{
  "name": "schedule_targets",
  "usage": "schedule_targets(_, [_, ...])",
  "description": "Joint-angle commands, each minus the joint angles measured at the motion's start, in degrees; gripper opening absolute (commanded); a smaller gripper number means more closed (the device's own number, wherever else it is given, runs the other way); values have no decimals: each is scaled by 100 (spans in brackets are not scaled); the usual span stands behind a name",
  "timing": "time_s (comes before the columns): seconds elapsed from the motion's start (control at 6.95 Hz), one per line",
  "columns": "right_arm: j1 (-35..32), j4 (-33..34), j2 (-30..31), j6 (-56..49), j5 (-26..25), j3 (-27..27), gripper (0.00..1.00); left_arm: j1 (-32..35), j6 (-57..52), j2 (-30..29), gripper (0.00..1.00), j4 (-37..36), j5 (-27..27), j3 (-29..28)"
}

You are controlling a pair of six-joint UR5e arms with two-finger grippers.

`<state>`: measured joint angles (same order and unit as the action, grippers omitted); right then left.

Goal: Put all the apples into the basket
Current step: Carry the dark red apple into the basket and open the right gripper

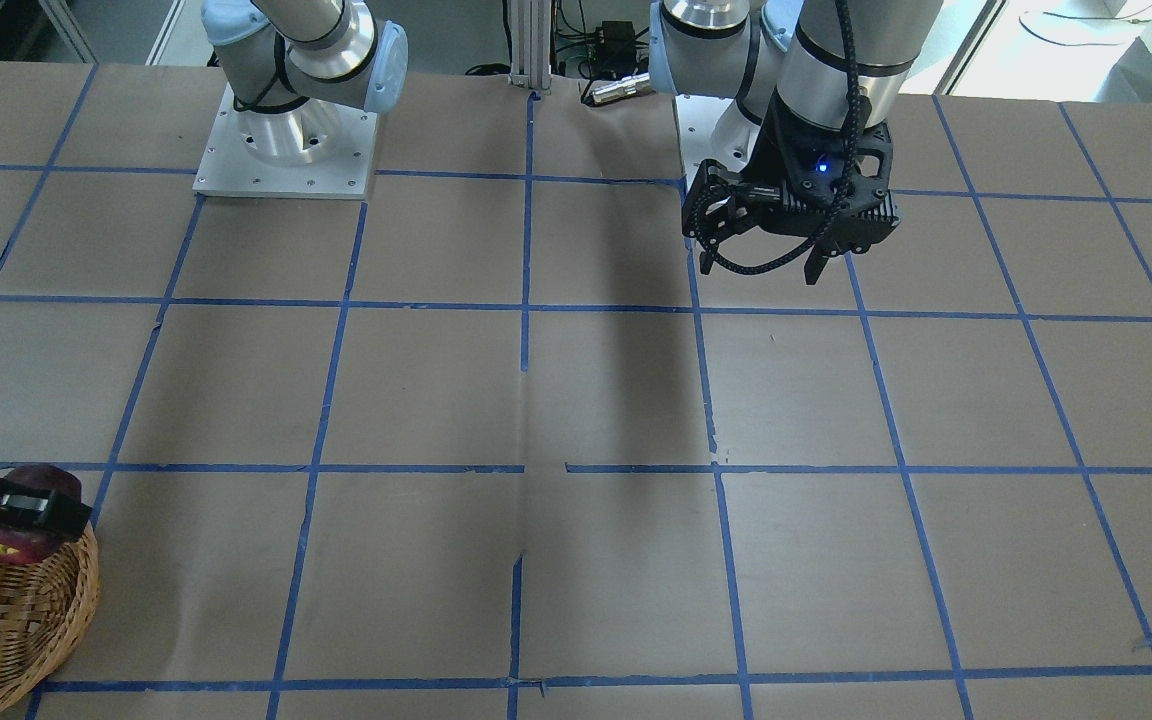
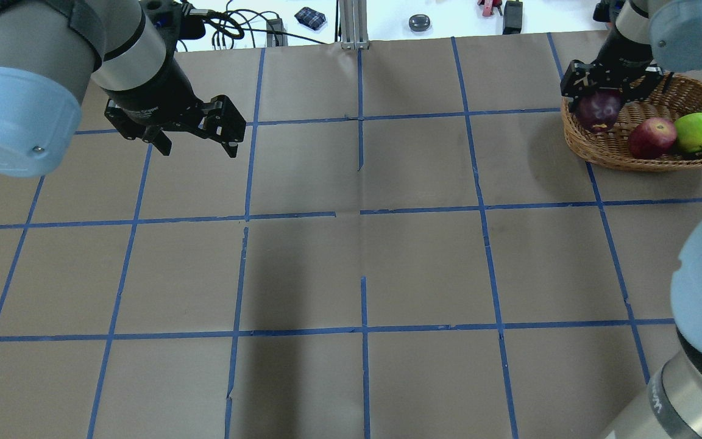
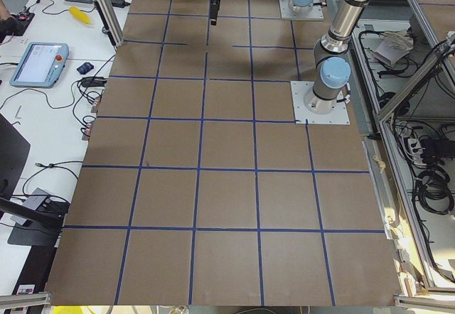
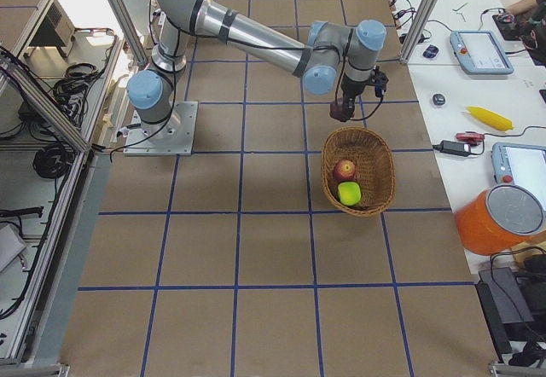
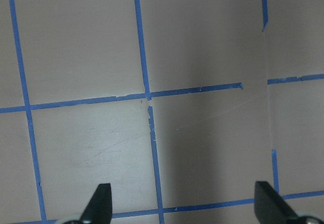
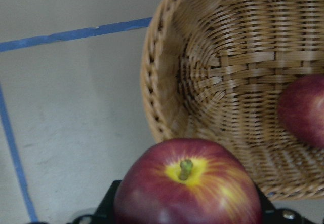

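Note:
My right gripper [image 2: 602, 91] is shut on the dark maroon apple [image 2: 598, 111] and holds it above the near-left rim of the wicker basket [image 2: 607, 160]. The red apple [image 2: 651, 138] and the lime green apple [image 2: 698, 132] lie inside the basket. The right wrist view shows the held apple [image 6: 187, 188] stem up over the basket's rim [image 6: 167, 82], with the red apple [image 6: 304, 110] inside. My left gripper [image 2: 198, 143] is open and empty, hanging above the bare table far from the basket; its fingertips [image 5: 101, 198] show spread wide.
The table is brown board with a blue tape grid. The basket [image 4: 384, 159] stands near the table's operator-side edge; beyond that edge are a tablet, cables and an orange container [image 4: 503, 223]. Both arm bases stand at the robot's side.

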<state>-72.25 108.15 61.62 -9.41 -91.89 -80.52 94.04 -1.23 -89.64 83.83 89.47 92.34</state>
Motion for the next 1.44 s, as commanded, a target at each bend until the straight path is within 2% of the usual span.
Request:
schedule_targets(0.0, [308, 811, -605, -465, -179, -43, 0, 0, 9, 8, 100, -16, 0, 12])
schedule_targets(0.14, [317, 822, -781, -466, -171, 36, 7, 0, 0, 8, 100, -24, 0, 12])
schedule_targets(0.29, [317, 970, -809, -544, -171, 10, 37, 0, 9, 8, 100, -16, 0, 12])
schedule_targets(0.43, [317, 1154, -801, -588, -197, -42, 99, 0, 9, 8, 100, -16, 0, 12])
schedule_targets(0.72, [317, 833, -452, -580, -215, -60, 100, -26, 9, 8, 100, -51, 0, 12])
schedule_targets(1.01, [247, -900, 626, -545, -6, -87, 100, -27, 9, 8, 100, -33, 0, 12])
schedule_targets(1.15, [169, -1475, 1302, -510, 449, -139, 100, -27, 9, 8, 100, -42, 0, 12])
schedule_targets(1.29, [-137, -2090, 1909, -318, 566, -279, 100, -27, 0, 8, 100, -42, 0, 12])
